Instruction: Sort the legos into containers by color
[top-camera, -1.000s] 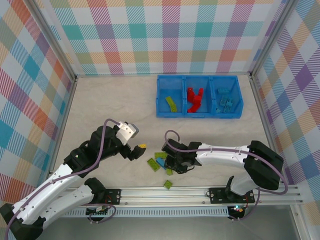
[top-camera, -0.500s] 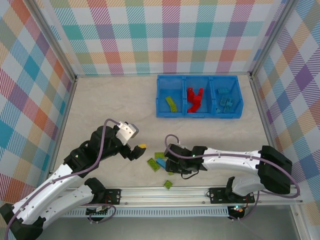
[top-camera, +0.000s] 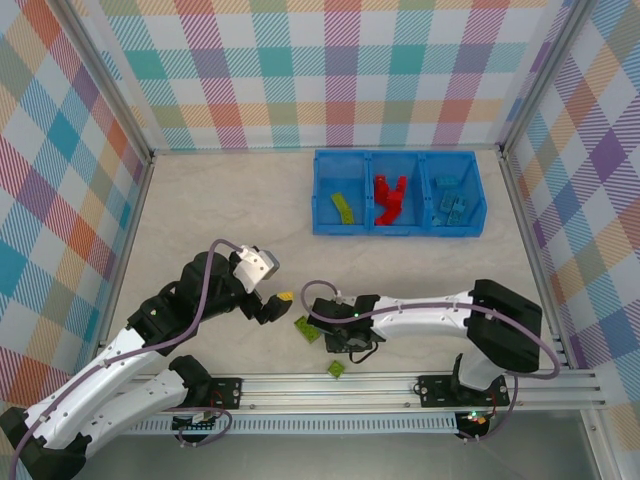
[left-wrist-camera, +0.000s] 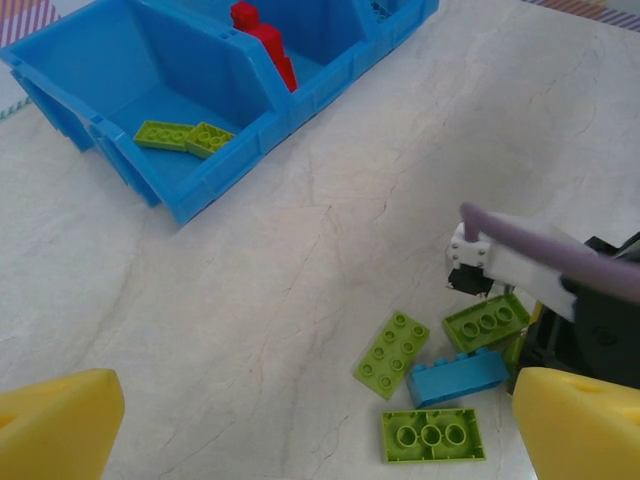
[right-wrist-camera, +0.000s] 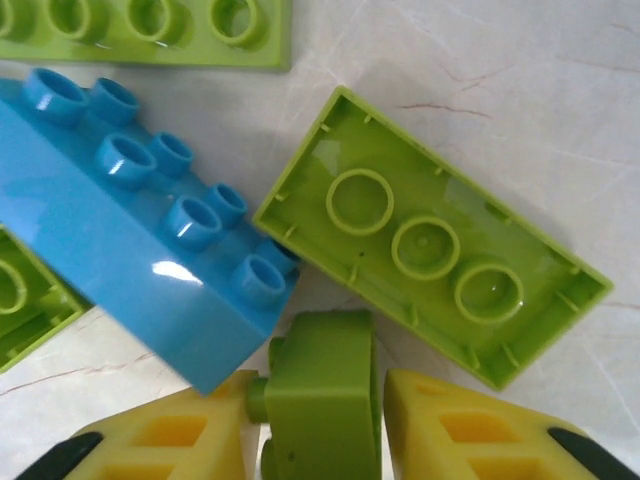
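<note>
The blue three-compartment bin (top-camera: 397, 192) stands at the back, with lime legos (top-camera: 342, 207) on the left, red legos (top-camera: 390, 200) in the middle and blue legos (top-camera: 452, 200) on the right. Near the front edge lies a small pile: a lime lego (left-wrist-camera: 392, 352), a blue lego (left-wrist-camera: 458, 377) and two upside-down lime legos (left-wrist-camera: 433, 435). My right gripper (top-camera: 335, 335) is down in this pile, shut on a lime lego (right-wrist-camera: 320, 400) standing on edge between its yellow fingers (right-wrist-camera: 470, 430). My left gripper (top-camera: 283, 297) hangs open just left of the pile, holding nothing.
One lime lego (top-camera: 337, 369) lies alone by the front rail. A blue lego (right-wrist-camera: 130, 250) and an upturned lime lego (right-wrist-camera: 430, 240) press close against the held piece. Checkered walls enclose the pale table (top-camera: 230, 220).
My right gripper has stayed in nearly the same spot in the pile. The left arm has barely moved.
</note>
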